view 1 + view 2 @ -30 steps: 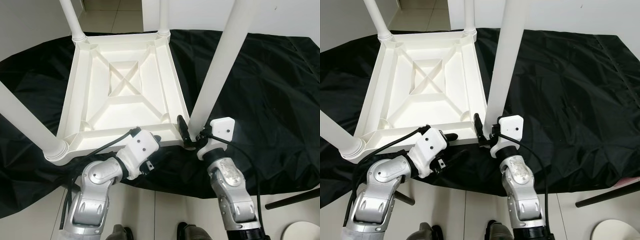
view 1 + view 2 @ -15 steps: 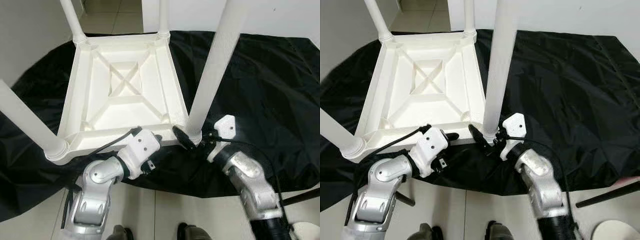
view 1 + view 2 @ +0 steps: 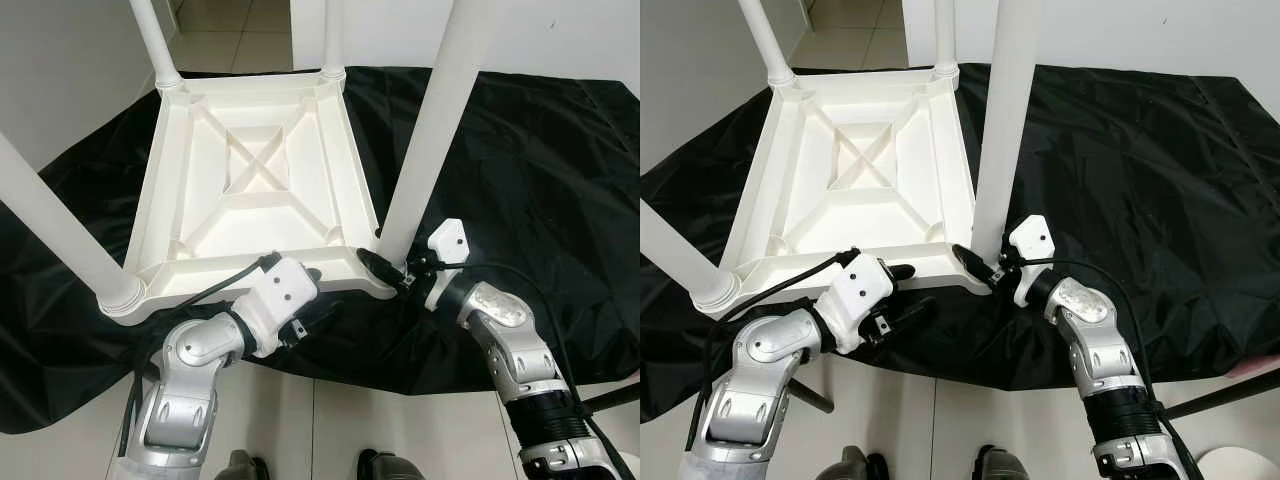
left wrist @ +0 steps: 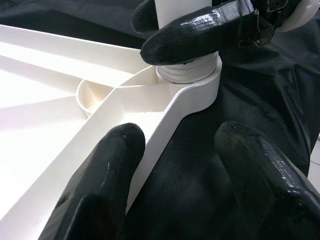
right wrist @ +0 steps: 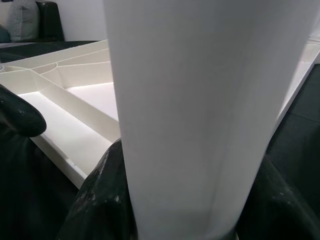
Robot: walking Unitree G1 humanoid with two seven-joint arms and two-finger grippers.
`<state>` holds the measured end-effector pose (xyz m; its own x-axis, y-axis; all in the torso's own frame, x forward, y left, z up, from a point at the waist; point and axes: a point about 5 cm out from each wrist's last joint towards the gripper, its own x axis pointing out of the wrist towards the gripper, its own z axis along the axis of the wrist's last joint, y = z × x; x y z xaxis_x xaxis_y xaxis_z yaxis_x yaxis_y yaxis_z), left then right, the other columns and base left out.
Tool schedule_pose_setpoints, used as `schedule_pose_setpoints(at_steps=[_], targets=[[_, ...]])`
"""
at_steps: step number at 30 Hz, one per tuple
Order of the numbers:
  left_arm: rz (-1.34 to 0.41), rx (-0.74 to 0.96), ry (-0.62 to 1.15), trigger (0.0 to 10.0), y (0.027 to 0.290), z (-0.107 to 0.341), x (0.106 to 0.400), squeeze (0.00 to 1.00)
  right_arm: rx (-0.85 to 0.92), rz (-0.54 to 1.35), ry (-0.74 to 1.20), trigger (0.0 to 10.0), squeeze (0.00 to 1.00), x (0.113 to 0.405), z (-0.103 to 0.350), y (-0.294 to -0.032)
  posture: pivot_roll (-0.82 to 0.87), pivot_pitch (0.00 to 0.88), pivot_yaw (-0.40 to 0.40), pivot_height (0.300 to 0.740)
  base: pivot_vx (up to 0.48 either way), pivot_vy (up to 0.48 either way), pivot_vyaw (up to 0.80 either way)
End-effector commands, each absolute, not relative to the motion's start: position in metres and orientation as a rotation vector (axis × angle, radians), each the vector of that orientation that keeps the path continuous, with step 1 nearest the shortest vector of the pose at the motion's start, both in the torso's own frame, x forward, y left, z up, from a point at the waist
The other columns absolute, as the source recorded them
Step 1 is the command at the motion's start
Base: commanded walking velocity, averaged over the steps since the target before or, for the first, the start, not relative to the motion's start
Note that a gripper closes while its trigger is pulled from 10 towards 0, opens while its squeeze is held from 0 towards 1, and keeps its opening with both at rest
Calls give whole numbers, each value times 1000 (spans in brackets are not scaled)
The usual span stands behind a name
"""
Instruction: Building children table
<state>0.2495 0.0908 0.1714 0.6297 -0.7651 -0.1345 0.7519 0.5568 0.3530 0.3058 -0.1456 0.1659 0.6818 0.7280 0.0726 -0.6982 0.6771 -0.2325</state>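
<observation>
Three legs stand in the upturned table; right gripper clamps the fourth leg, seemingly part-screwed; left gripper spread open

You have one white tabletop in front of you, lying upside down, with four white legs standing up from its corners. One black sheet lies under it on a work table. You have two silver arms reaching in, so count two claws: the left claw and the right claw, each with two black fingers. One dark rod and one pale round object sit at the near right corner.
</observation>
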Motion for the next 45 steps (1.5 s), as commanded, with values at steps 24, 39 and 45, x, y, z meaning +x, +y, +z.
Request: schedule_pose_setpoints(at_steps=[24,39,45], targets=[[-738,384,-43,10000,98,171,255,0,-77,223,-101,10000,0,279,148,-121,-84,152,61,740,0,0,0],[-741,383,-53,10000,94,172,256,0,-13,295,-117,10000,749,279,158,-121,-85,155,56,740,0,0,0],[-735,382,-50,10000,94,172,256,0,-71,529,-136,10000,0,284,164,-135,-79,147,45,740,0,0,0]])
